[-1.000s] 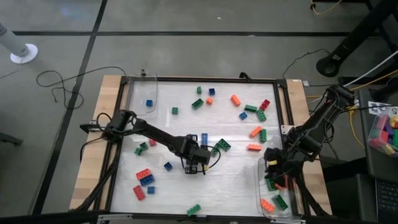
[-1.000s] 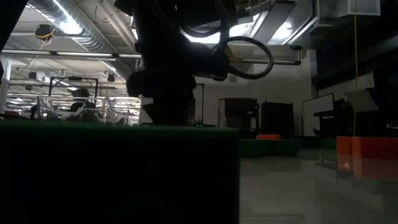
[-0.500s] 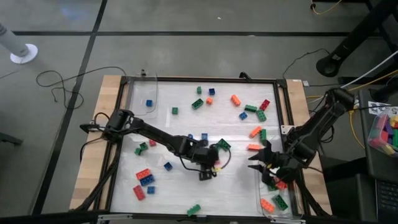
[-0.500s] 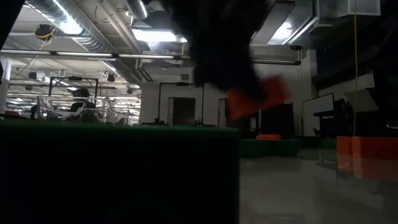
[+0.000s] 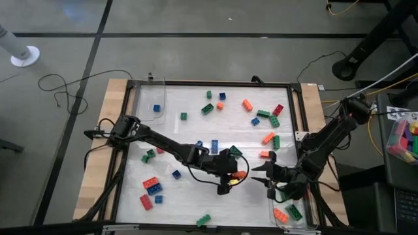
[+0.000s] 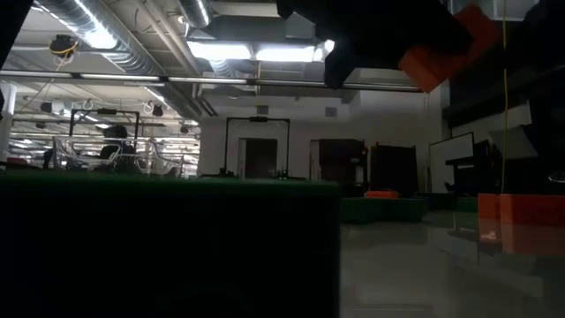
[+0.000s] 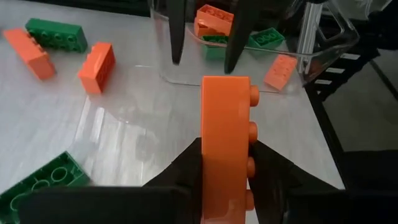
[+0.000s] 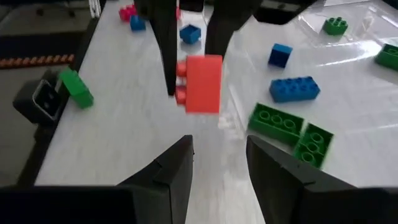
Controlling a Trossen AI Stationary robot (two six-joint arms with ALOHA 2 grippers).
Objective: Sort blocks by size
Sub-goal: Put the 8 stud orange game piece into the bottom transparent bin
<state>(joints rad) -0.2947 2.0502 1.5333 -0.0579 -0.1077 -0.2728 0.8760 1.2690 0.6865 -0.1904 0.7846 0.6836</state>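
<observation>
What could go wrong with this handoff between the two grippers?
1. The left gripper pinches the orange brick only at its lower end; most of it stands free above the fingers, so a nudge could tip it out.
2. The right gripper faces it open, close by; a misaligned approach might knock the brick.
3. A dropped brick could land among the loose green bricks below.

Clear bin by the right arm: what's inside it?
The clear bin holds orange brick and green brick; the right arm covers its upper part, hiding whatever is there.
</observation>
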